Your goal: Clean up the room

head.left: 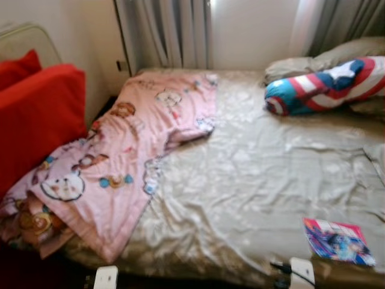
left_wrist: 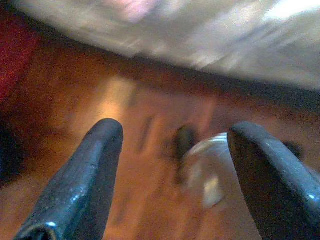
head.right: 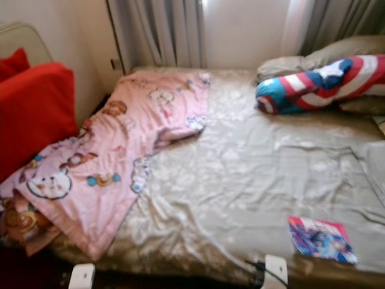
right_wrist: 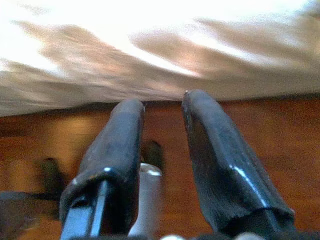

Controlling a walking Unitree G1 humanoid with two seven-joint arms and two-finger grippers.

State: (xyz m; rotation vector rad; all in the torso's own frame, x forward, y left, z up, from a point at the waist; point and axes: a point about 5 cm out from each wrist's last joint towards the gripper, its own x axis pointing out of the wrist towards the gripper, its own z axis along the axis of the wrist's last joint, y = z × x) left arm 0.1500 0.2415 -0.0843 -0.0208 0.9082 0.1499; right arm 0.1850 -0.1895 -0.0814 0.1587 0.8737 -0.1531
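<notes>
A wide bed (head.left: 252,180) with a wrinkled beige sheet stands before me. A pink cartoon blanket (head.left: 120,162) lies crumpled over its left side and hangs off the near left corner. A colourful magazine (head.left: 338,241) lies flat near the front right edge. A red, white and blue bolster (head.left: 328,84) rests at the head on the right. My left gripper (left_wrist: 175,135) hangs low over the wooden floor, open wide and empty. My right gripper (right_wrist: 162,100) hangs by the bed's edge, its fingers a narrow gap apart with nothing between them.
A red sofa (head.left: 33,114) with a red cushion stands against the bed's left side. Grey curtains (head.left: 162,33) and a bright window are behind the bed. Beige pillows (head.left: 337,57) lie behind the bolster. Brown wooden floor (left_wrist: 75,105) runs along the bed's near edge.
</notes>
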